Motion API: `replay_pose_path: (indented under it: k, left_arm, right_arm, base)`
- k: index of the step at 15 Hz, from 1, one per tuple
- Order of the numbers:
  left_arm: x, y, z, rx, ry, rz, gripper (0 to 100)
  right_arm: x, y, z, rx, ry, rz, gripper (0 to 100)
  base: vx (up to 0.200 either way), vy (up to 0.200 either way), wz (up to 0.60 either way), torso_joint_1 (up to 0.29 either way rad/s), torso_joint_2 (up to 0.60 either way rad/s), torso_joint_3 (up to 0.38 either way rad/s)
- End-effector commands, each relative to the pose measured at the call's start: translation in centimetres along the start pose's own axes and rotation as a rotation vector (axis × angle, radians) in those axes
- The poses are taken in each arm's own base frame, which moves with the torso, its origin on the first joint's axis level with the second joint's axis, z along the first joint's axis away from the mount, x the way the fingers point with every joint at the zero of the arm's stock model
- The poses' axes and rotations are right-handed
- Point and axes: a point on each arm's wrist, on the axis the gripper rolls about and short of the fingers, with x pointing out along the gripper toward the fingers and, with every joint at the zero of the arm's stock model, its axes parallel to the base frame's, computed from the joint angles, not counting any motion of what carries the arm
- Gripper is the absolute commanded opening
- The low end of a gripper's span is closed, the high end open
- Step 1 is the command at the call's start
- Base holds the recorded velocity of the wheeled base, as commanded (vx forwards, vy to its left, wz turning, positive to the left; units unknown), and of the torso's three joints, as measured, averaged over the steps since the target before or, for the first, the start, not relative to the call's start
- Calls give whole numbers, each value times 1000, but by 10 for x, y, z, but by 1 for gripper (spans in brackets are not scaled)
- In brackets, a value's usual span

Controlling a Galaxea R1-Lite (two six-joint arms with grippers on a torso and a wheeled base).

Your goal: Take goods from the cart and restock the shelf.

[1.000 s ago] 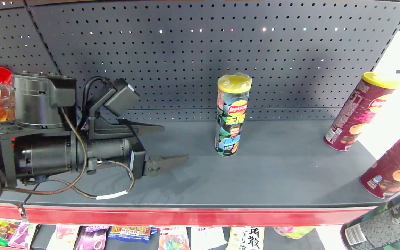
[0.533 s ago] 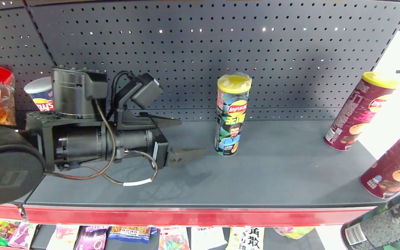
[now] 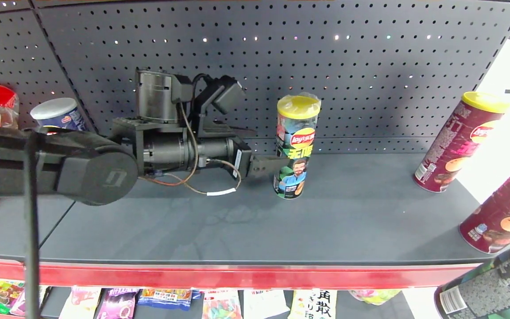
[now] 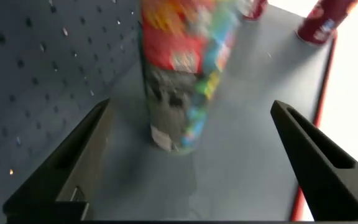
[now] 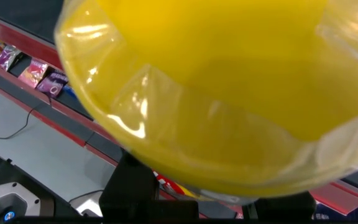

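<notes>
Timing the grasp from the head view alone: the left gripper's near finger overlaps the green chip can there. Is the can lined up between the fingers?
Observer: Yes. The left wrist view shows the left gripper wide open, with the green chip can upright in line with the gap and room on both sides.
Operator: And the can at my lower right corner?
Observer: The right wrist view shows the right gripper with its fingers flanking that second can below its yellow lid.

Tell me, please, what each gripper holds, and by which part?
Left gripper: nothing, open, facing the green can. Right gripper: the yellow-lidded can, by its body; exact spot hidden.
</notes>
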Motion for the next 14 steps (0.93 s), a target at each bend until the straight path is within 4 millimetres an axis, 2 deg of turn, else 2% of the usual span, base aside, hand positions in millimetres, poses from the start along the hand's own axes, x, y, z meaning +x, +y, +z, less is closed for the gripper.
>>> replay_pose_path:
  k: [1,3,7,14]
  left_arm:
    - [17,8,-5,-2,5,-1,100]
    - [24,12,-1,6,-11,3,100]
    - [38,4,-2,10,-9,-30,100]
    - [68,18,0,29,-45,0,100]
  right_arm:
    - [1,0,0,0,4,2,0]
    - [1,0,-2,2,10,3,0]
    - [2,0,-2,4,13,3,0]
    - [2,0,-2,5,14,3,0]
  base:
    - [0,0,0,0,0,0]
    - [0,0,0,0,0,0]
    - [0,0,0,0,0,0]
    - [0,0,0,0,0,0]
